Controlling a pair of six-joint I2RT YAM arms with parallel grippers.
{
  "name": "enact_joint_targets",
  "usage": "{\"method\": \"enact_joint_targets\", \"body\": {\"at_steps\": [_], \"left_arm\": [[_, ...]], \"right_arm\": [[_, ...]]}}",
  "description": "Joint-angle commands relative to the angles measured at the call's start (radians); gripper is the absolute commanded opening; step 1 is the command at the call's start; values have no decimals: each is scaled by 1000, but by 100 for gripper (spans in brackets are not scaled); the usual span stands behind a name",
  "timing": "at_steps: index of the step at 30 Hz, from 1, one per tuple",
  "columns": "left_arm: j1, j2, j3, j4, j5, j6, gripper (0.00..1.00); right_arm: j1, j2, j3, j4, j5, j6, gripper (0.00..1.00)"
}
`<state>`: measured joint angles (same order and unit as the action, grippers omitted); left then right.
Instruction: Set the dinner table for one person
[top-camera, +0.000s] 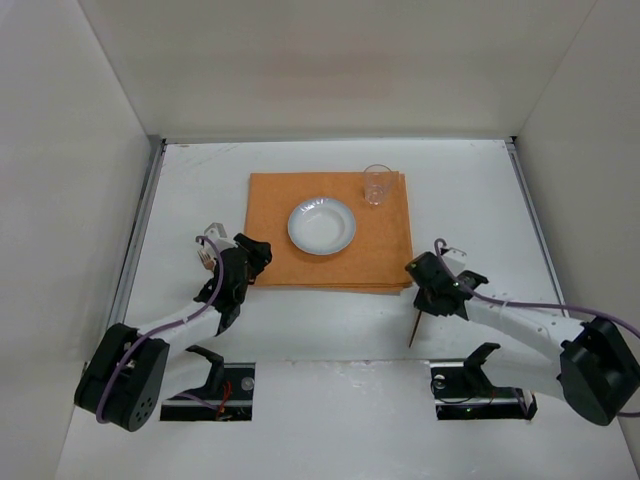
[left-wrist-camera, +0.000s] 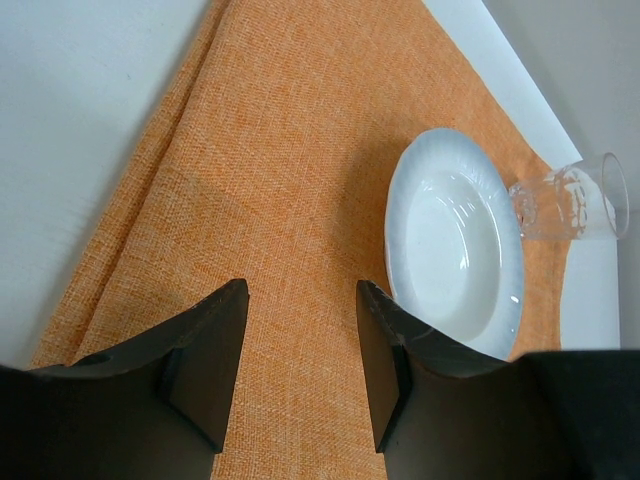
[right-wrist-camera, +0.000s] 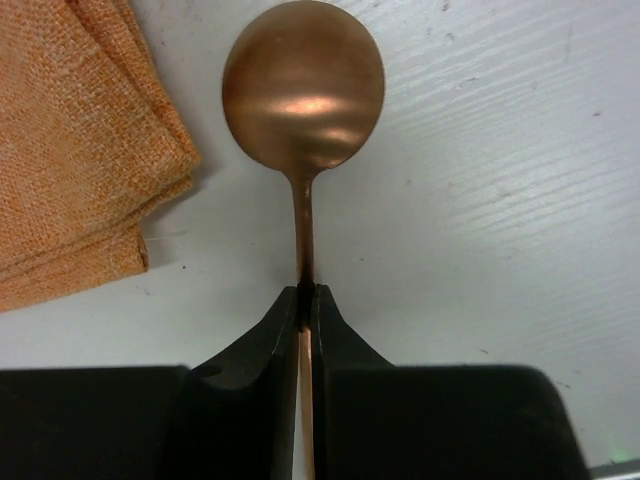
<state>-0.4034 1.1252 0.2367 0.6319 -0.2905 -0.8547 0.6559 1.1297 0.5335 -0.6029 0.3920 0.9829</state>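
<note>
The white dinner table (top-camera: 470, 190) carries an orange mat (top-camera: 275, 215) at its middle, with a white plate (top-camera: 322, 226) on the mat and a clear glass (top-camera: 376, 186) standing at the mat's far right corner. The left gripper (top-camera: 258, 250) sits over the mat's near left corner. The right gripper (top-camera: 414, 268) is just beside the near right corner, a thin brown utensil handle (top-camera: 413, 331) slanting out beneath it towards the arm bases.

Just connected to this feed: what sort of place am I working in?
Probably a lab test enclosure: plain white walls box in the dinner table, and metal rails line its sides.
</note>
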Motion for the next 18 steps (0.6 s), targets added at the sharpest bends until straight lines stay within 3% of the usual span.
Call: {"method": "enact_joint_targets", "body": {"at_steps": [1,7,10,18], "left_arm": [[11,11,-4,46,11,-10,45],[24,2,-8,49,22,-18,45],[22,-16,-14,49,18,-21,45],[18,8,-5,49,17,-14,45]], "right_arm": [[7,-44,85,-98,57,-21,7],[7,-68,236,-164,139,-110,7],[7,-16,322,-33,108,-255,7],[7,341,508,285,-71,-466,7]]}}
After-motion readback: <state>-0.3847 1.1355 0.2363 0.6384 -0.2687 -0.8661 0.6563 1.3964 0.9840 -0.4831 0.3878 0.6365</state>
